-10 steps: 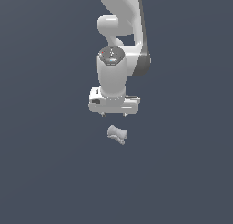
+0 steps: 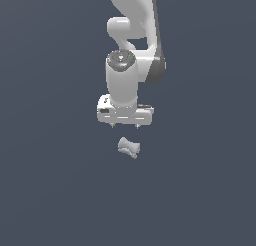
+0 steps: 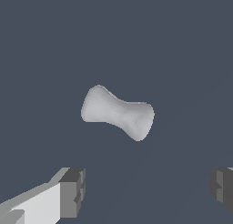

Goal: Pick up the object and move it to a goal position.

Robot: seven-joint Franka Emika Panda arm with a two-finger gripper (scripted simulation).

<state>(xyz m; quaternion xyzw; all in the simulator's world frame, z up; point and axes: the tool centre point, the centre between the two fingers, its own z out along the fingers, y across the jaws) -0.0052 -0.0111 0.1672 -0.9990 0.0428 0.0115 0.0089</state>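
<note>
1. The object [image 2: 128, 147] is a small pale grey lumpy piece with two flared ends and a pinched middle, like a bow-tie or spool. It lies on the plain dark blue-grey surface [image 2: 50, 190].
2. In the exterior view the object sits a little below picture centre, at about 6 o'clock from the hand [image 2: 124, 125], near it but clear of it, with a strip of bare surface showing between them.
3. It lies slightly tilted there: its long axis runs from about 10 o'clock to about 4 o'clock.
4. The wrist view shows the same piece [image 3: 117, 112] alone on the surface, the end toward 10 o'clock somewhat rounder and the end toward 4 o'clock a bit blunter. Nothing touches it.
5. The hand hangs from the white arm [image 2: 131, 20], pointing straight down, its wide white body level above the object.
6. The fingers are spread wide apart. In the wrist view one finger [image 3: 72, 191] and the other [image 3: 221, 185] stand at opposite edges of the picture, with open surface between them and nothing held.
7. The gap between the fingers is clearly wider than the object is long.
8. In the exterior view only two short dark tips show beneath the hand's body; neither reaches the object.
</note>
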